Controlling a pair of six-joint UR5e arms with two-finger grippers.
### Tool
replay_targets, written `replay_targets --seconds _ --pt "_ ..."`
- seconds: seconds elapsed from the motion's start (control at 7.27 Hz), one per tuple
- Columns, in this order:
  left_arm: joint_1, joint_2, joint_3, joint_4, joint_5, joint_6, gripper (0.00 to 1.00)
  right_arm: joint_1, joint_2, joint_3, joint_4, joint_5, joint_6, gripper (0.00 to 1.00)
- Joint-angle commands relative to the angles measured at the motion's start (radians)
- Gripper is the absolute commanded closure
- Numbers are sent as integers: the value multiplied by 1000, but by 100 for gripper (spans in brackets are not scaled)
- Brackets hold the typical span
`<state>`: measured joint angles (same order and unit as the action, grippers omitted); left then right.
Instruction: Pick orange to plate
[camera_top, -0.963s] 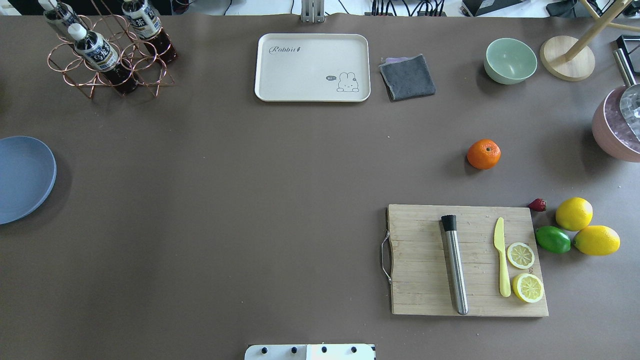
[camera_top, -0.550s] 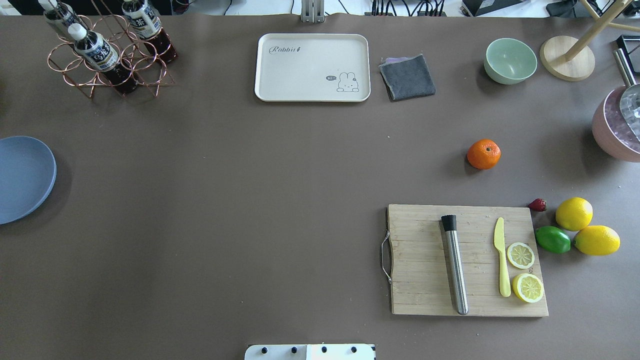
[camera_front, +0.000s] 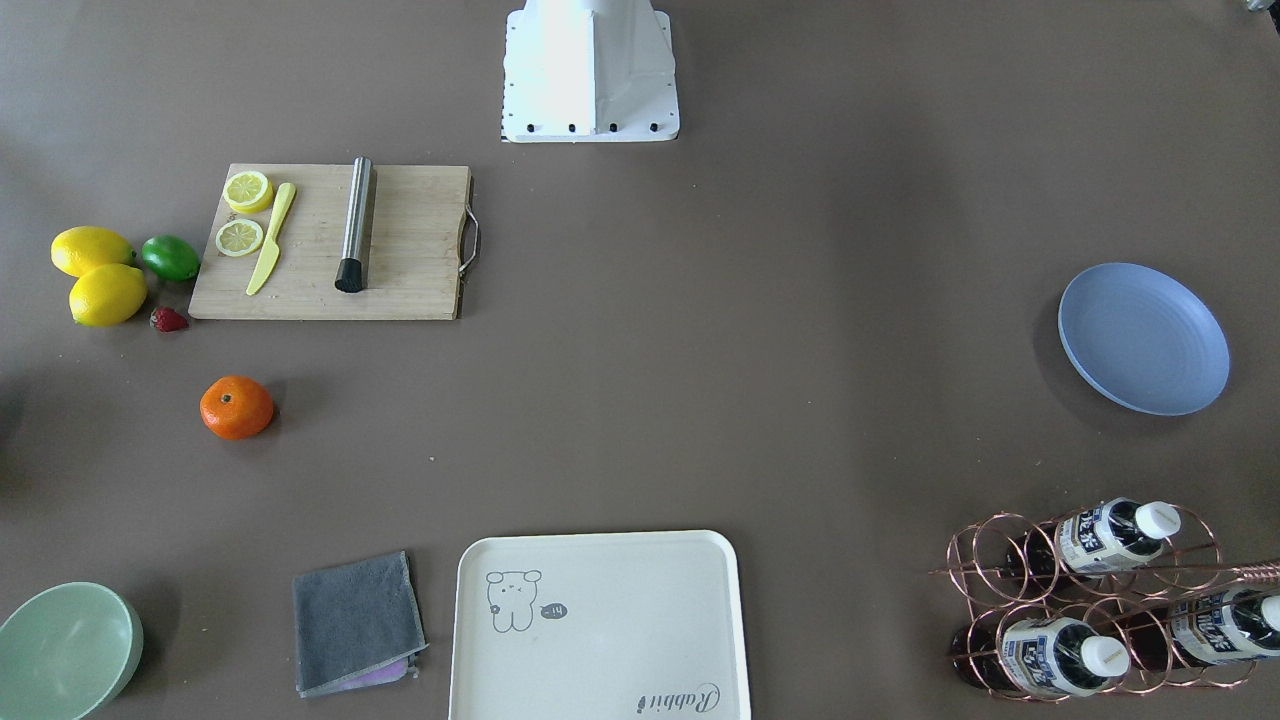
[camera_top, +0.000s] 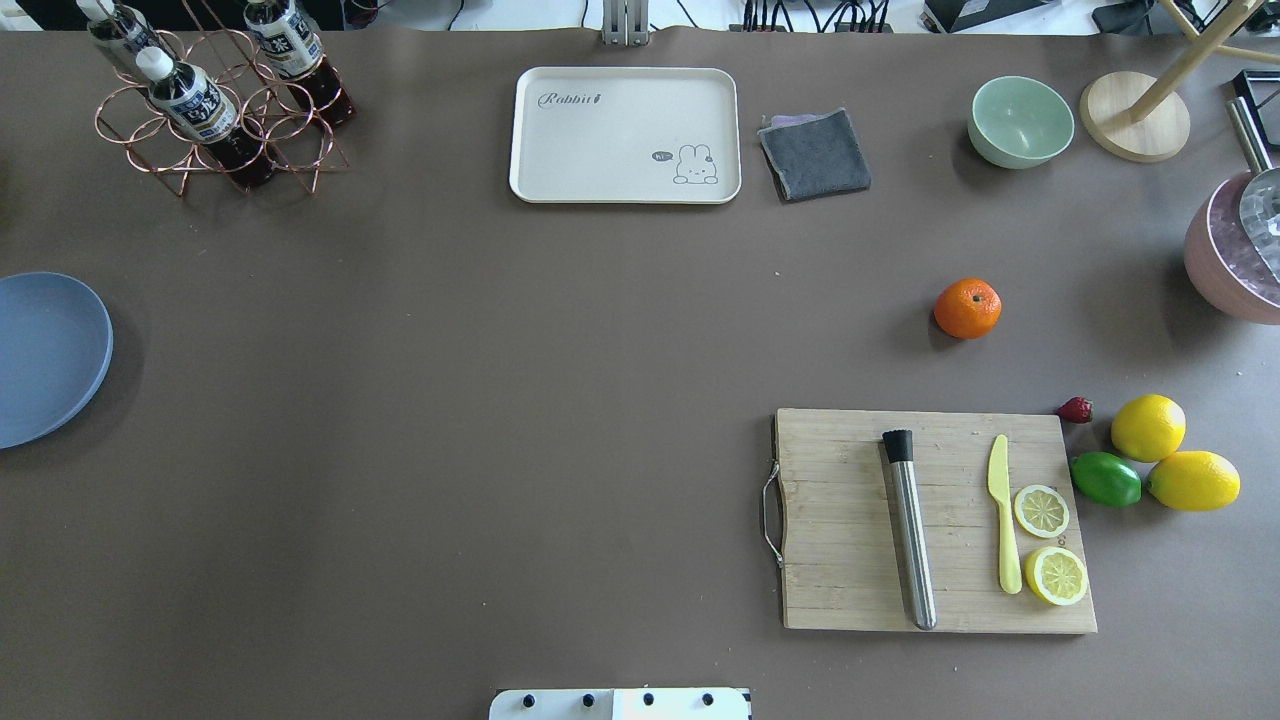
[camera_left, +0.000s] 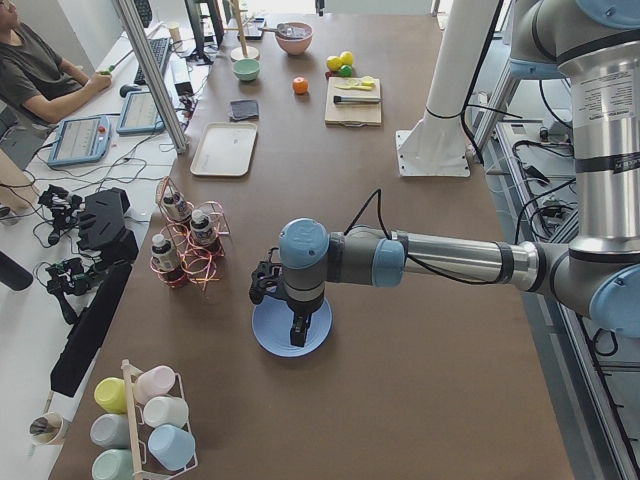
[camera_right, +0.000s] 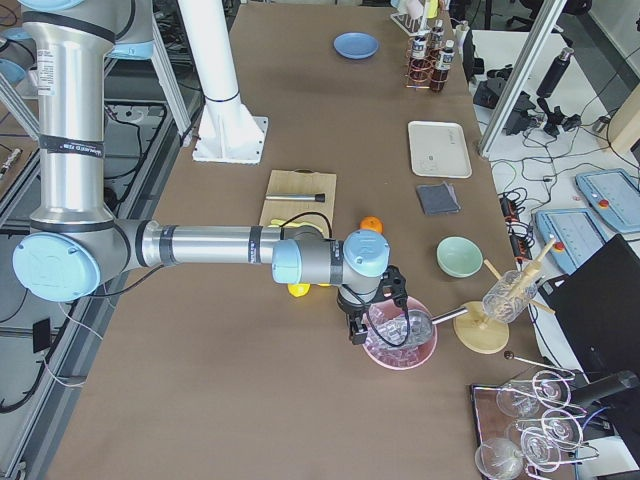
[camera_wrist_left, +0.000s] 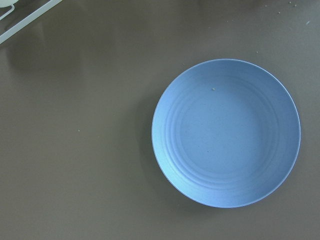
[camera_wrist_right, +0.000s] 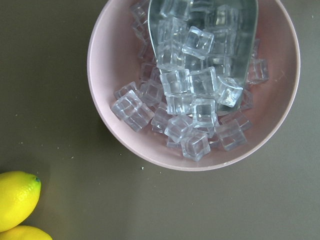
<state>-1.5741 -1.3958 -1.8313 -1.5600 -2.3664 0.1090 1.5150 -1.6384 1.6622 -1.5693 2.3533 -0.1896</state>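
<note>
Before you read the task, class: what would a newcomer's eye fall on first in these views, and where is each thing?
The small round bright-orange fruit stands out first, alone on the brown table just beyond the wooden cutting board on the robot's right side. Far across, at the left edge, lies the round pale-blue plate with nothing on it. Near the right edge, a pink bowl heaped with clear ice cubes also catches the eye.

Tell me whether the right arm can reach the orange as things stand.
Probably yes: the right gripper hangs over the pink ice bowl, near the orange, and nothing stands between them.
</note>
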Motion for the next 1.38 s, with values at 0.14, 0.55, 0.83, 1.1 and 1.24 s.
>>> replay_targets --seconds 0.14,0.55,0.83,1.1,1.24 --pt "-1 21 1 -31 -2 0 2 2 -9 11 0 1 2 0" --pt "-1 46 -3 -64 -2 0 2 2 -38 37 0 72 9 0" --pt "-1 46 32 -66 -2 -2 2 2 -43 48 -2 79 9 0" --pt "0 46 126 -188 -1 -38 2 2 -41 44 -2 92 10 0" --pt "12 40 206 -315 -2 -114 2 1 -43 41 -2 95 6 0"
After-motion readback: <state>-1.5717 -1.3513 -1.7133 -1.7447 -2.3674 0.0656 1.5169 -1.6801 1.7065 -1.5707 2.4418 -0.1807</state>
